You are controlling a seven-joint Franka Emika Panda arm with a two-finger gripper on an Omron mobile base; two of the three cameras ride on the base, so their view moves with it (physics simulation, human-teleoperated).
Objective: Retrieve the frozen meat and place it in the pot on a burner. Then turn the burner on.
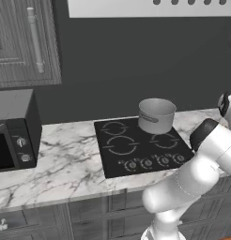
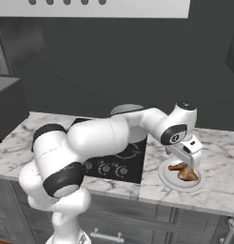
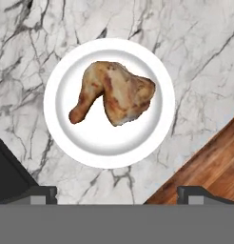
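**Meat on the plate, hand wide above it**

The meat (image 3: 114, 93) lay on a round white plate (image 3: 66, 124), roughly in its middle, with its thin end pointing toward the lower left of the hand view. In the right base view the meat (image 2: 184, 172) showed as a brown-orange lump on the plate (image 2: 167, 177), which sat on the marble worktop (image 2: 219, 167) just to the right of the hob (image 2: 131, 164).

The hand (image 2: 187, 160) hung directly over the plate, apart from the meat and pointing down at it. Its fingers (image 3: 40, 193) stood wide, one at each bottom corner of the hand view, with nothing between them.

The pot (image 1: 156, 115) stood upright on the hob's (image 1: 136, 150) back right burner, well apart from the plate. In the right base view the arm hid most of it. A row of knobs (image 1: 148, 163) ran along the hob's front edge.

Further out, a microwave (image 1: 14, 131) sat on the worktop (image 1: 70, 161) to the left of the hob, below a grey wall cabinet (image 1: 23, 42). A pale hood (image 1: 150, 7) hung above the hob against the dark wall. A strip of wooden floor (image 3: 209, 167) showed past the worktop edge in the hand view.
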